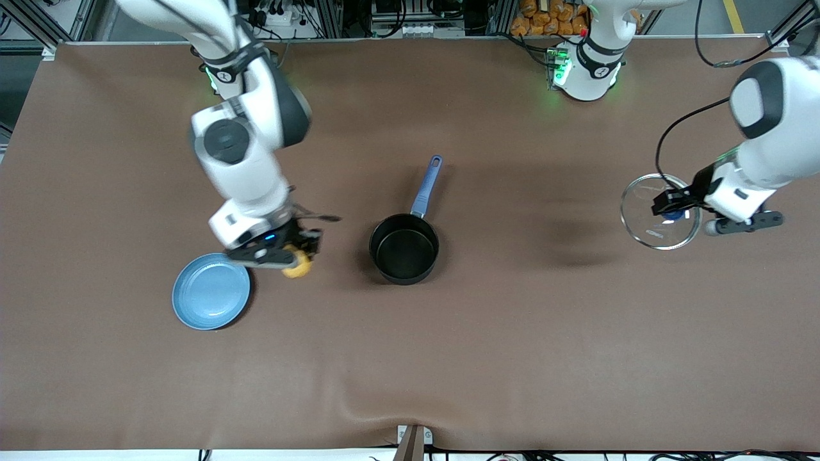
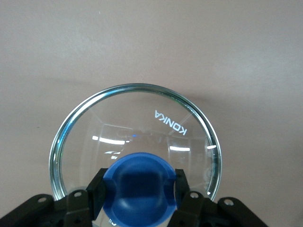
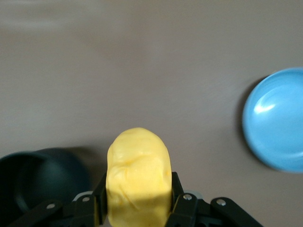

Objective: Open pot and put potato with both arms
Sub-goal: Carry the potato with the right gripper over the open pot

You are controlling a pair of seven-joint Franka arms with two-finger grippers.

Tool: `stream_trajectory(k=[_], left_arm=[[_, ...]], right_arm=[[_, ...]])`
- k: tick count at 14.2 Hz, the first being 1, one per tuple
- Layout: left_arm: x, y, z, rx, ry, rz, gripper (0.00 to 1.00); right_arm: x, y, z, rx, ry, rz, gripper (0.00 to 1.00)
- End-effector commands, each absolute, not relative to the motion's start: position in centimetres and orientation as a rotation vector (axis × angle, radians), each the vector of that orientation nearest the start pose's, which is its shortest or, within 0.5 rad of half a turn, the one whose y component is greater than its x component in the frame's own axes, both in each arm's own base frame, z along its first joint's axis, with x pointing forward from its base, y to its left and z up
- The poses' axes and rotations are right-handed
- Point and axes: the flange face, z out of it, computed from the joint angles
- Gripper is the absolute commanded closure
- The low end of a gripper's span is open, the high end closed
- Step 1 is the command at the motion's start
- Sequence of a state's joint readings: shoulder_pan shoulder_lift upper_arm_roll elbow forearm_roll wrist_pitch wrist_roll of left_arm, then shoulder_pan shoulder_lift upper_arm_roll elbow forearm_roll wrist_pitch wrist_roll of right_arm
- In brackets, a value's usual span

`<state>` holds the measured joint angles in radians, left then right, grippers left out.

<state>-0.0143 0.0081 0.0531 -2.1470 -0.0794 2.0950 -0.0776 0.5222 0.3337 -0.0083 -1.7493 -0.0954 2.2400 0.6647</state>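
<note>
The black pot with its long blue handle stands open and empty at the table's middle; its rim also shows in the right wrist view. My right gripper is shut on the yellow potato, holding it up between the pot and the plate; the potato fills the jaws in the right wrist view. My left gripper is shut on the blue knob of the clear glass lid, holding it over the table toward the left arm's end. The lid's rim shows in the left wrist view.
A flat light-blue plate lies on the brown table toward the right arm's end, nearer the front camera than the right gripper; it also shows in the right wrist view. A cable loops from the left arm above the lid.
</note>
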Motion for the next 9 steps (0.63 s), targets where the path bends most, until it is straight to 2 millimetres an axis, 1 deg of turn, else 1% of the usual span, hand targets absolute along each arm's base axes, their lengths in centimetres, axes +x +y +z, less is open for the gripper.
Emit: stream_trajectory(k=[1, 2, 4, 5, 7, 9], left_arm=[[51.2, 1.8, 37.3, -3.21, -0.239, 0.006, 1.0], [50.9, 1.7, 36.2, -3.208, -0.234, -0.026, 1.0], [51.0, 1.9, 34.4, -3.205, -0.175, -0.068, 1.0], [51.3, 2.0, 33.8, -3.203, -0.157, -0.081, 1.0], [51.2, 1.9, 31.7, -3.2, -0.144, -0.055, 1.0], [51.3, 1.9, 30.4, -3.197, -0.139, -0.055, 1.0]], right_arm=[[56.9, 38.0, 38.8, -3.114, 0.209, -0.316, 0.78], [56.2, 40.6, 38.0, -3.113, 0.193, -0.321, 0.78], [55.3, 43.7, 36.7, -3.115, 0.169, -0.327, 0.78], [55.0, 45.0, 36.3, -3.111, 0.156, -0.331, 0.78], [54.6, 47.3, 34.7, -3.107, 0.162, -0.33, 0.78], [54.7, 48.7, 32.9, -3.115, 0.149, -0.334, 0.78]])
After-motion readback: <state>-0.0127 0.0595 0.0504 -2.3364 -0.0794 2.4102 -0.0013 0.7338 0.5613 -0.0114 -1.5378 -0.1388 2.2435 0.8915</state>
